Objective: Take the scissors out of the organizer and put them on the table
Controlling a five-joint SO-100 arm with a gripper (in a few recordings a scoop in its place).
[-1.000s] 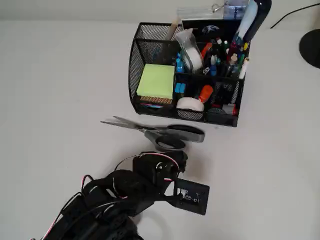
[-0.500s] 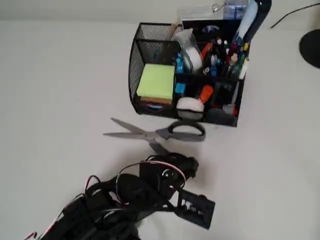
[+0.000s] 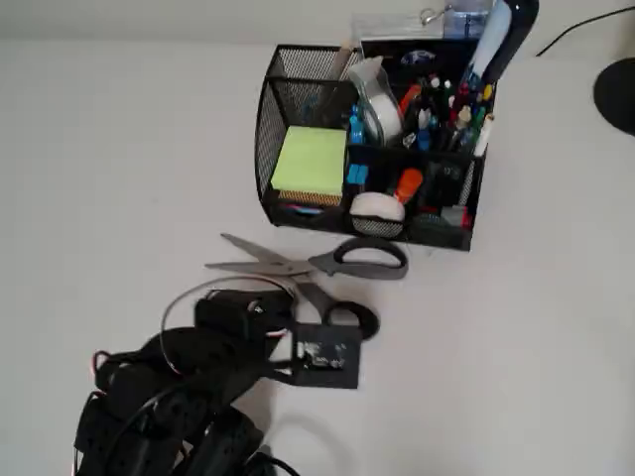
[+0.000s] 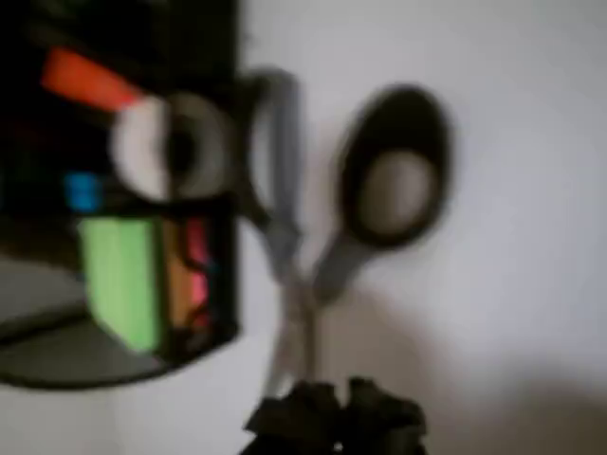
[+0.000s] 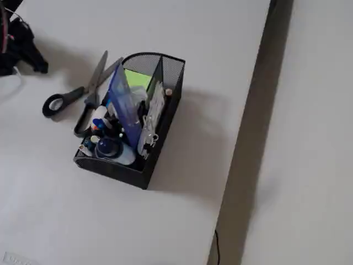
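Observation:
The scissors (image 3: 316,265) lie flat on the white table (image 3: 99,149) just in front of the black mesh organizer (image 3: 298,99), blades spread and pointing left, dark handles to the right. The wrist view, which is blurred, has the scissors (image 4: 294,275) ahead of my gripper (image 4: 334,422), handles far and blades near, beside the organizer (image 4: 213,313). My fingertips look closed together with nothing between them, a short way back from the blade tips. In the fixed view the scissors (image 5: 89,99) rest left of the organizer (image 5: 160,132). My black arm (image 3: 228,332) stands below and left of the scissors.
The organizer holds a green sticky-note pad (image 3: 310,161), tape (image 3: 377,205) and several pens (image 3: 442,109). A black round base (image 3: 617,94) sits at the right edge. The table's edge (image 5: 248,121) drops off right of the organizer. Bare table spreads left.
The scissors were let go and now lie with blades spread. My arm has drawn back to the left, away from the handles.

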